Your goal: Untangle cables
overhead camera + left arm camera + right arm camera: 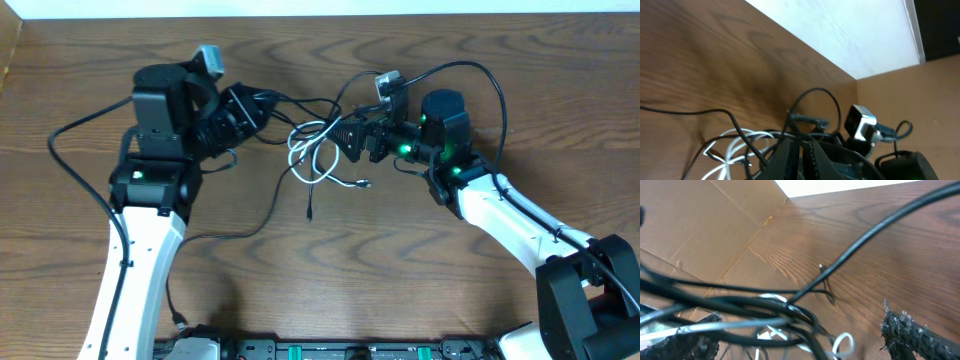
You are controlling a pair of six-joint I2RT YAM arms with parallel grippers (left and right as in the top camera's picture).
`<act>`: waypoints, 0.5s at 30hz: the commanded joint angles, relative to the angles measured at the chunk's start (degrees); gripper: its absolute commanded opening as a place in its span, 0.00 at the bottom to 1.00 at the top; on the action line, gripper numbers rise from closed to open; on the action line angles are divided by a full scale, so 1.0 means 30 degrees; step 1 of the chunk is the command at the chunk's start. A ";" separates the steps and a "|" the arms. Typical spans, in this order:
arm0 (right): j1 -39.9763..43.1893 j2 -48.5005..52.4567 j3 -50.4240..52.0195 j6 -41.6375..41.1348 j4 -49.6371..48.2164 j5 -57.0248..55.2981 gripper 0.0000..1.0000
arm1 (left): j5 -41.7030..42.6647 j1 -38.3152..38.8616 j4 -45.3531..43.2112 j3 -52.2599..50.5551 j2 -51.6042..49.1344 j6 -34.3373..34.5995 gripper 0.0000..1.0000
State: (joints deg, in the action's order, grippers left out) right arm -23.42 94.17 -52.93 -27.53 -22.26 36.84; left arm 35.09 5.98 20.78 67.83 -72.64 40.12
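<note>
Tangle of thin black and white cables (312,152) lay dead centre, straight ahead of the right gripper (347,138), its jaws spread wide astride the strands; left gripper (262,112) sat clamped shut opposite, hold unclear.

Count at the table

One table (420,300) is noted. Two arms are counted, the left arm (140,240) and the right arm (510,205). One white cable (312,140) is seen. Black cables (308,200) are tangled and their number cannot be told.
</note>
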 commanded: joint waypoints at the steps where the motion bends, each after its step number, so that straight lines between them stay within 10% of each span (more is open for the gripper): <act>1: -0.0211 0.0146 0.0036 -0.0539 -0.0109 -0.0670 0.80 | 0.0007 0.1107 -0.0102 0.0219 -0.0007 0.0379 0.08; 4: -0.0211 0.0146 0.0036 -0.0546 -0.0197 -0.0663 0.04 | -0.0058 0.1610 -0.0095 0.0219 -0.0007 0.0291 0.08; 15: -0.0015 0.0146 0.0036 -0.0539 -0.0182 -0.0765 0.01 | -0.1435 0.1661 -0.0080 0.0219 -0.0007 0.0146 0.08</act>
State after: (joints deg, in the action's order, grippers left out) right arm -23.79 94.24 -52.90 -28.71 -22.61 35.18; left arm 31.75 10.83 20.75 67.83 -72.69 40.53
